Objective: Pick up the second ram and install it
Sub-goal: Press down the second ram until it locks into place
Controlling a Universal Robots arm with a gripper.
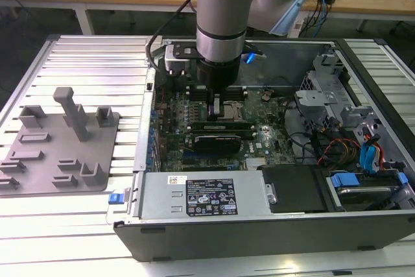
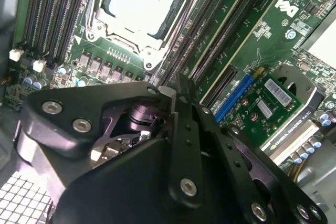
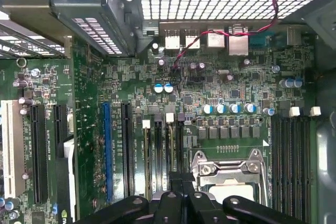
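Matt black tool (image 2: pixel 170 95); glossy green motherboard (image 3: pixel 210 85); ribbed metal table (image 1: pixel 97 63).

Pincer (image 1: pixel 216 112) over open computer case (image 1: pixel 259 225)

exterior view looks down from afar; both wrist views closely face motherboard (image 3: pixel 210 103).

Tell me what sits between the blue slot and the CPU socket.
In the first wrist view: a black expansion slot, then a bank of memory slots.
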